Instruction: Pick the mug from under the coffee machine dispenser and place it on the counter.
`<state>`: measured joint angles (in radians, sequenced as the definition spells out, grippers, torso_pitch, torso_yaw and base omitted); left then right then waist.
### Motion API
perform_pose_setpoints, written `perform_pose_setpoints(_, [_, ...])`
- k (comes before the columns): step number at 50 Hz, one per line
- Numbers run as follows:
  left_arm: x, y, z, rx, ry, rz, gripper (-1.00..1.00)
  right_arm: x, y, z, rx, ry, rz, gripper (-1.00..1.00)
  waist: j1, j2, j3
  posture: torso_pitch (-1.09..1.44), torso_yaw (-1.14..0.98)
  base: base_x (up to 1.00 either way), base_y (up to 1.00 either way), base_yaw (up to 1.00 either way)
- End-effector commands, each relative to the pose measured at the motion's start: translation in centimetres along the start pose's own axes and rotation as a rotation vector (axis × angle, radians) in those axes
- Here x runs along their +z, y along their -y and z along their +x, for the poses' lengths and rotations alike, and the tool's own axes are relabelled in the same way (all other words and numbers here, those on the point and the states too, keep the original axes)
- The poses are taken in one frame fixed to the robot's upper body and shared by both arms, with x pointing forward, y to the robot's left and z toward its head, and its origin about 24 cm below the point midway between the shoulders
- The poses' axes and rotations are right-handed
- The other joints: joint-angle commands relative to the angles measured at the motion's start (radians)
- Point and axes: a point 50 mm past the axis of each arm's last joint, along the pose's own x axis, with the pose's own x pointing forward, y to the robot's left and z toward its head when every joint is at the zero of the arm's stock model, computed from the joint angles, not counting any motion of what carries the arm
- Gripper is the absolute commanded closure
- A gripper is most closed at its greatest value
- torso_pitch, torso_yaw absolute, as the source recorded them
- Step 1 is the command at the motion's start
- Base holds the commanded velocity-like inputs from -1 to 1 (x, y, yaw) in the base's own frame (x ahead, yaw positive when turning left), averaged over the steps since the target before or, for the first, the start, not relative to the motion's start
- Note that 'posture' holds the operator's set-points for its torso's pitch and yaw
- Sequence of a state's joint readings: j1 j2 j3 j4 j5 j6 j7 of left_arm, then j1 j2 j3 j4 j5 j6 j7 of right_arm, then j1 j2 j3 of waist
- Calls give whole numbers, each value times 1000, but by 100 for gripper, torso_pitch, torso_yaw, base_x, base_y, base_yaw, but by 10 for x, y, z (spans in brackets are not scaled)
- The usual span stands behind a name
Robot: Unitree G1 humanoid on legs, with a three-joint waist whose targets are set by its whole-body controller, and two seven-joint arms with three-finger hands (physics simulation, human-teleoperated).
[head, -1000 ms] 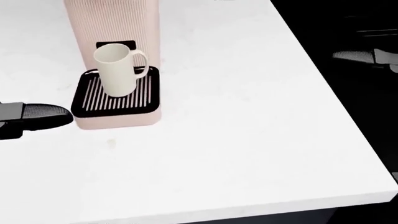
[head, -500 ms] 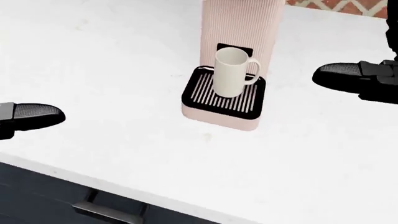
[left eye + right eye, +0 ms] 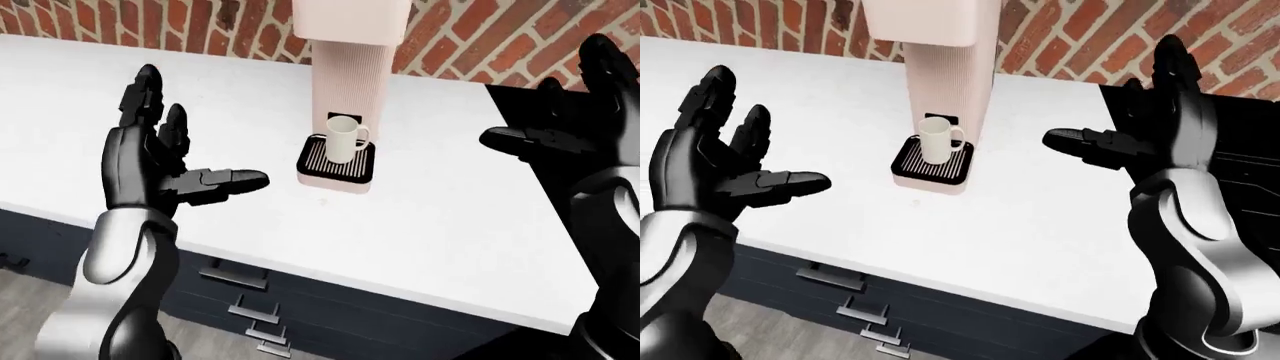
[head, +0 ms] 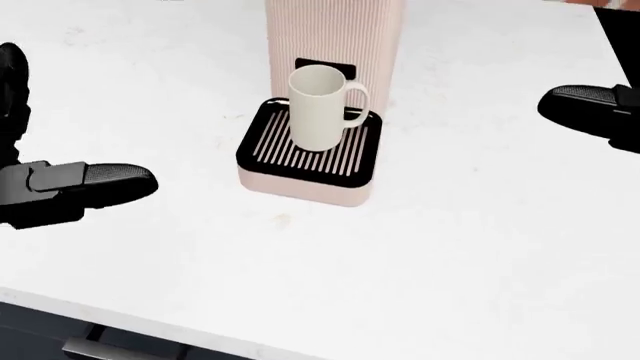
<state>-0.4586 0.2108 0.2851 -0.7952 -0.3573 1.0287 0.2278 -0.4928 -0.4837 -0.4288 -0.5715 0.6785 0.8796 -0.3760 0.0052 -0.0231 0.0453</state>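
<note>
Two hands are standing raised over the white counter [image 3: 450, 225], one on each side of the pink coffee machine [image 3: 940, 67], and neither is touching anything. The cream mug [image 4: 320, 109] is standing upright on the machine's black ribbed drip tray [image 4: 262, 142], directly below the overhanging head, which is presumably where the dispenser sits; its handle is pointing toward the right of the head view. That placement is leaving the mug's sides reachable from the left and right, while the machine's column is closing off the side behind it and the head is limiting clearance above, so a sideways approach is likely to be called for. The left hand [image 3: 150, 161] is spreading wide, its fingers pointing upward and its thumb reaching toward the machine, well apart from the mug. The right hand [image 3: 1160, 112] is likewise wide open, fingers upright and thumb extending leftward in the right-eye view, and it too is empty and clear of the mug. By this reading the task is only at its approach stage: the mug is not yet being grasped, and bare counter is lying open on both sides of the machine as a set-down place. Dark drawer fronts [image 3: 240, 289] are showing below the counter's edge, and a brick wall [image 3: 120, 22] is rising behind it.
</note>
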Motion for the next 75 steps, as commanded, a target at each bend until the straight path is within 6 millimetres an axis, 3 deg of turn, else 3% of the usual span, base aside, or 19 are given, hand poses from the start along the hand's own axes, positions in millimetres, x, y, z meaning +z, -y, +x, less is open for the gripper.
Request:
perform_pose_setpoints(1, [12, 5, -2, -5, 65, -17, -100, 17, 0, -1, -4, 92, 0, -100, 0, -2, -24, 0, 0, 0, 0, 0])
perform_pose_setpoints(4, [7, 13, -1, -7, 40, -20, -100, 16, 0, -3, 3, 86, -1, -100, 1, -6, -23, 0, 0, 0, 0, 0])
perform_pose_setpoints(13, [18, 39, -2, 45, 36, -7, -100, 15, 1, -2, -1, 78, -4, -100, 3, -13, -21, 0, 0, 0, 0, 0])
perform_pose_setpoints(23, [-6, 64, 4, 154, -33, 40, -100, 14, 1, -2, 2, 77, -5, -100, 6, -20, -21, 0, 0, 0, 0, 0])
perform_pose_setpoints(33, [-26, 89, 10, 145, -120, -10, -100, 13, 1, -2, 5, 77, -6, -100, 8, -34, -24, 0, 0, 0, 0, 0])
perform_pose_setpoints(52, [-21, 125, 23, 156, -132, -28, -100, 10, 2, -3, 5, 74, -5, -100, 8, -46, -29, 0, 0, 0, 0, 0])
perform_pose_setpoints(69, [-22, 150, 23, 149, -150, -82, -100, 10, 3, -4, 3, 72, -1, -100, 9, -54, -31, 0, 0, 0, 0, 0])
perform_pose_setpoints(75, [-31, 157, 25, 139, -160, -77, -100, 9, 3, -5, 3, 70, 0, -100, 10, -56, -31, 0, 0, 0, 0, 0])
